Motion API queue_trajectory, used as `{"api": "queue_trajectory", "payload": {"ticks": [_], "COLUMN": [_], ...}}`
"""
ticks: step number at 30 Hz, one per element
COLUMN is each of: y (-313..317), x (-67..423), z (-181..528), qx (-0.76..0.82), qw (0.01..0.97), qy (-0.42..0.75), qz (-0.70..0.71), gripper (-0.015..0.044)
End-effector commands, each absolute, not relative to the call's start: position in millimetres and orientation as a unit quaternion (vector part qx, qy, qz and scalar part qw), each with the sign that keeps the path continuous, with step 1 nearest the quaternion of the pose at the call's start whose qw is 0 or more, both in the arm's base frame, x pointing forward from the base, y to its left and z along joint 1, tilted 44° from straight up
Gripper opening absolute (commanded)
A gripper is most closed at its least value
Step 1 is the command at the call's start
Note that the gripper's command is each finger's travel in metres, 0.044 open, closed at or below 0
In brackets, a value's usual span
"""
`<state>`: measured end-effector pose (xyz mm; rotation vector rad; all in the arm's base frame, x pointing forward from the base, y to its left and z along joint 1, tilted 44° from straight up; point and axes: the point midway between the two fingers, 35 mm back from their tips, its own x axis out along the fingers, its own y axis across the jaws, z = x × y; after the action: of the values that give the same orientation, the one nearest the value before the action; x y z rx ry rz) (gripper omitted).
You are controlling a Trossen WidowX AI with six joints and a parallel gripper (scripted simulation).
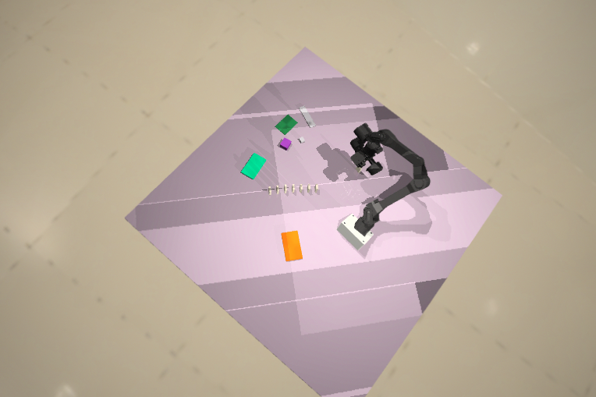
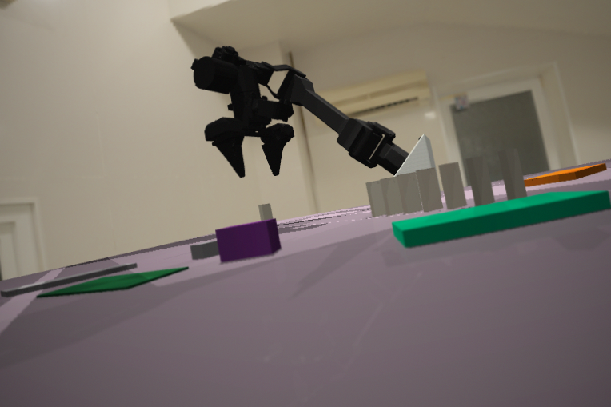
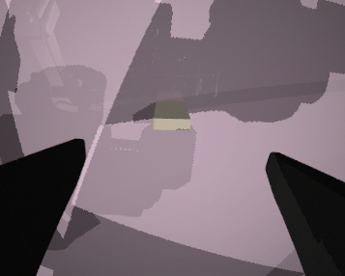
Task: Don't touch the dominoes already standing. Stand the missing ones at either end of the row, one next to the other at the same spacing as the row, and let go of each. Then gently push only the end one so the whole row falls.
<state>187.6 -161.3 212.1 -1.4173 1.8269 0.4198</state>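
Observation:
A row of several pale dominoes (image 1: 292, 188) (image 2: 429, 189) stands upright in a line near the middle of the pink mat (image 1: 240, 286). A single loose domino (image 2: 265, 210) (image 3: 171, 115) stands apart from the row, on the arm's side. My gripper (image 1: 364, 166) (image 2: 257, 173) (image 3: 179, 154) is open and empty. It hangs above the mat, pointing down, with the loose domino below and slightly ahead of the fingertips, not touching it. The gripper is well clear of the row.
A light green slab (image 1: 253, 165) (image 2: 498, 217) lies beside the row. A purple cube (image 1: 285, 143) (image 2: 246, 240), a small grey block (image 1: 301, 140) (image 2: 204, 249), a dark green sheet (image 1: 285, 124) (image 2: 113, 281) and a grey bar (image 1: 306, 116) lie further off. An orange slab (image 1: 291, 246) lies near the arm's base (image 1: 355, 231).

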Motion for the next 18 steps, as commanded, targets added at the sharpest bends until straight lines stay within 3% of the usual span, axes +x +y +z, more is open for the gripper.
{"api": "queue_trajectory", "payload": {"ticks": [1,18], "y": [-161.3,-205.9], "x": [186.1,179.1], "z": [215.3,169.3], "qx": [-0.562,-0.563], "qw": [0.361,0.360], "qy": [0.722,0.723], "qz": [0.178,0.176], "gripper": [0.0440,0.0440]}}
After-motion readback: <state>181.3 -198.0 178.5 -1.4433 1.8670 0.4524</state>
